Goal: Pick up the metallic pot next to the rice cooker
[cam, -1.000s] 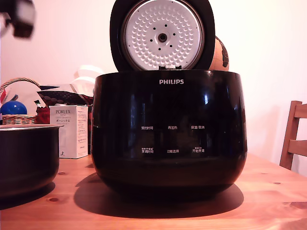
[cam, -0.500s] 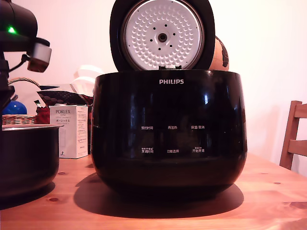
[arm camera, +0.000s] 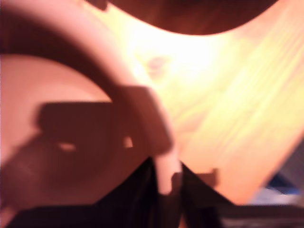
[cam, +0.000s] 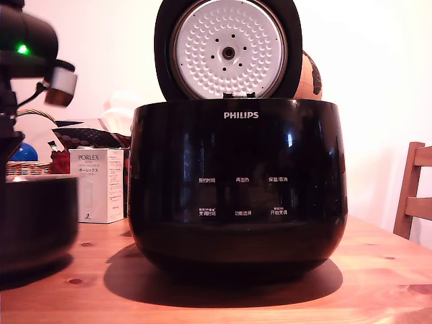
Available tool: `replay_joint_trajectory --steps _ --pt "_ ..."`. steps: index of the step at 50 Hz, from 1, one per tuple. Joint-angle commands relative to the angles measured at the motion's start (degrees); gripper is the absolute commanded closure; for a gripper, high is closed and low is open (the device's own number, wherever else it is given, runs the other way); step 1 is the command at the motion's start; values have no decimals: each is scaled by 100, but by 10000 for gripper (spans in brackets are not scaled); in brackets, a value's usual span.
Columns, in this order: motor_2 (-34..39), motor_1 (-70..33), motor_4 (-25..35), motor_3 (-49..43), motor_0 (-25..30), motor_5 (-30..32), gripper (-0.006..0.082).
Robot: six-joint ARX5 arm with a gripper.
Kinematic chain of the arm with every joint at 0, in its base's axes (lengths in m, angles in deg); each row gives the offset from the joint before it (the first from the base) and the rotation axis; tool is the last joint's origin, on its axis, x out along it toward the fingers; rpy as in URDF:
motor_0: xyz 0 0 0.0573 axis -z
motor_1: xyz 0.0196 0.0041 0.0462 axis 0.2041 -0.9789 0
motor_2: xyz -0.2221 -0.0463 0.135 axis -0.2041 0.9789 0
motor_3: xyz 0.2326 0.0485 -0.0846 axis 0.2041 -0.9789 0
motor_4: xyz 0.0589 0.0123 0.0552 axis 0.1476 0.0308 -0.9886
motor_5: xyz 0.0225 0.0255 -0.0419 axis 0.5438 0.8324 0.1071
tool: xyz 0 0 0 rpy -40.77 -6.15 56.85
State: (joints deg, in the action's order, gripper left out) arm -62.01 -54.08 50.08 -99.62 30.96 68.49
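We see the dark round metallic pot point(cam: 37, 223) on the wooden tabletop point(cam: 270, 297), left of the glossy black rice cooker point(cam: 237, 182) in the exterior view. Our gripper's point(arm camera: 167, 183) jaws straddle its thin rim point(arm camera: 164, 166); how tightly, we cannot tell. A shallow bite may slip.

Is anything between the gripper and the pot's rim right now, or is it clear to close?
Nothing visible is in the way. In the wrist view the gripper already straddles the pot wall, one finger on each side of the rim. The rice cooker stands apart, on the exterior view's right.
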Motion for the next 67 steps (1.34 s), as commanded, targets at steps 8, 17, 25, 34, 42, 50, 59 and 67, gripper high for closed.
replay_joint_trajectory --steps 8,17,25,34,42,50,59,67 --pt "-529 -17 -492 -695 269 -179 787" --pt "-1263 -17 -960 -1493 564 -374 787" --pt "-1937 7 -1346 -2024 787 -605 787" --pt "-2472 225 -1384 -2024 1010 -798 787" --pt "-2776 485 -1381 -2031 1095 -802 787" --pt "-2806 748 -1377 -2033 1099 -837 788" --pt "-2806 809 -1377 -2033 1099 -835 788" --pt "-2806 807 -1377 -2031 1099 -831 788"
